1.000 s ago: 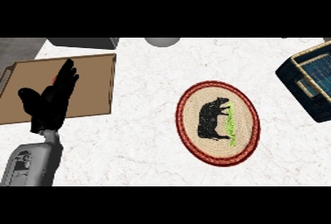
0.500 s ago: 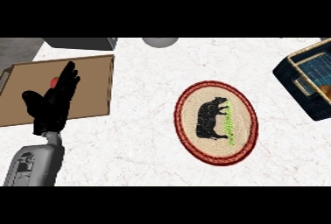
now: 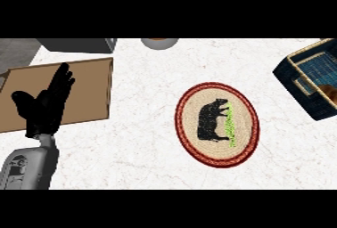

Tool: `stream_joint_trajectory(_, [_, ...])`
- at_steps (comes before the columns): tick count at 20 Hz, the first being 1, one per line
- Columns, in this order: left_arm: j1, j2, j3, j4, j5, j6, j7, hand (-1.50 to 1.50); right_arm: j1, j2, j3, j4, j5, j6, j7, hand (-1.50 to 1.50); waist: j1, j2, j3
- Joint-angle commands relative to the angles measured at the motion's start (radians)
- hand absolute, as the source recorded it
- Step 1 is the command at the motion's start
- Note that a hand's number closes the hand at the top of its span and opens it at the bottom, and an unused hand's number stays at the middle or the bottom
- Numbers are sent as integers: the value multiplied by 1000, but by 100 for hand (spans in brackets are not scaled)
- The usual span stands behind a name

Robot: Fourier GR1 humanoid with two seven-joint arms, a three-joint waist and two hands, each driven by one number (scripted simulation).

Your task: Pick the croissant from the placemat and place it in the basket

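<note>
left hand (image 3: 43,108) rests with fingers straight, thumb spread, over the brown board (image 3: 89,93).

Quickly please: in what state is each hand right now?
Left hand: open, fingers straight, holding nothing.
Right hand: not in view, so it cannot be told.

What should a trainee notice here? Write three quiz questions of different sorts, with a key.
1. Fill in: the basket stands at the view's ____ edge.
2. True or false: the placemat lies between the brown board and the basket.
3. The open left hand shows over: A the basket, B the brown board, C the placemat.
Key: 1 right; 2 true; 3 B.
</note>
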Motion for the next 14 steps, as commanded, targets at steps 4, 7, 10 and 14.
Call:
stream_joint_trajectory(4, [56,21,21,-55,8,-1,32,0,61,-49,-147,-66,-155,-59,-75,-150,-31,-19,-2])
stream_joint_trajectory(7, [115,-18,-5,-108,-9,25,30,0,161,-29,-181,-130,-222,-32,-135,-150,-52,-28,-3])
stream_joint_trajectory(10, [106,10,22,-85,4,8,16,0,283,-42,-222,-190,-296,43,-238,-150,-67,-31,-4])
stream_joint_trajectory(14, [55,9,32,-8,0,11,-24,0,377,-8,-227,-317,-359,92,-260,-150,-67,-28,-5])
